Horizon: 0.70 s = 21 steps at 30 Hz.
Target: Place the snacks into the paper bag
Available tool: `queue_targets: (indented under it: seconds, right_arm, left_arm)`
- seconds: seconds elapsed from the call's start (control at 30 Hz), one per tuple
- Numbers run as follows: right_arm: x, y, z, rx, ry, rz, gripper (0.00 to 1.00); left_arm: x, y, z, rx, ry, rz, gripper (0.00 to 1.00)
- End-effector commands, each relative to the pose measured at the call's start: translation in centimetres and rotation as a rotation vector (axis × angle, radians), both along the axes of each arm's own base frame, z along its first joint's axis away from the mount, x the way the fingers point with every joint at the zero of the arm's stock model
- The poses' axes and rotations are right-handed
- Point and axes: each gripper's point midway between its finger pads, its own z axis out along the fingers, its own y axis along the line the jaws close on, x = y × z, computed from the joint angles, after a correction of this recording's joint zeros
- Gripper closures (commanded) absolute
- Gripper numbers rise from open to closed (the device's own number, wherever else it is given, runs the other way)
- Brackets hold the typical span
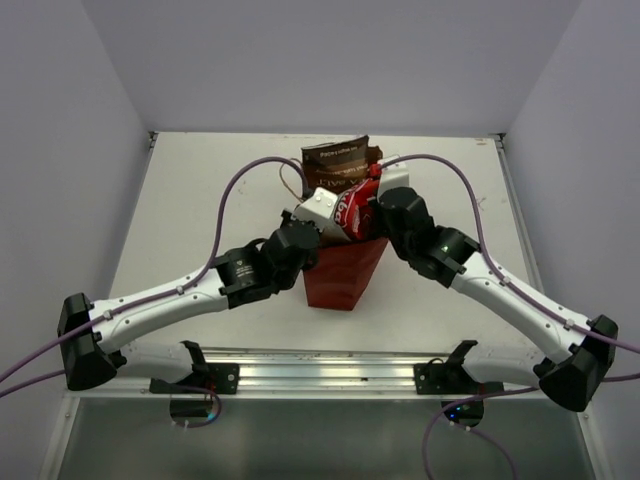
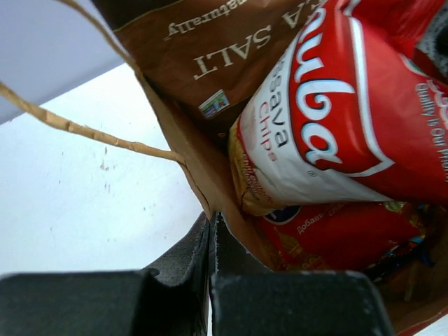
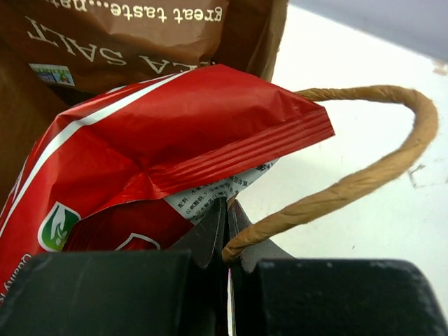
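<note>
The red paper bag [image 1: 345,275] stands upright mid-table. My left gripper [image 1: 303,232] is shut on its left rim; in the left wrist view the kraft wall [image 2: 203,164] runs between the closed fingertips of that gripper [image 2: 212,220]. My right gripper [image 1: 385,215] is shut on the right rim, where the string handle [image 3: 364,175] comes out of the gripper [image 3: 227,206]. The red-white cassava chips [image 2: 329,119] lie slanted on top and poke out of the bag. The brown Kettle bag [image 1: 337,160] stands at the back. The red bag with the blue oval logo [image 2: 336,234] lies beneath. The blue Doritos are hidden.
The other string handle [image 2: 84,129] hangs loose over the white table [image 2: 84,210] on the left side. Grey walls enclose the table on three sides. A metal rail [image 1: 320,372] carrying the arm bases runs along the near edge.
</note>
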Motion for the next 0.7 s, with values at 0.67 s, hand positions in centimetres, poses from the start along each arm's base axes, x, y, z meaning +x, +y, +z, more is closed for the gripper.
queue_targets:
  seconds: [0.67]
  right_arm:
    - [0.9, 1.0, 1.8, 0.062, -0.07, 0.013, 1.0]
  left_arm:
    - [0.5, 1.2, 5.6, -0.203, -0.155, 0.083, 1.0]
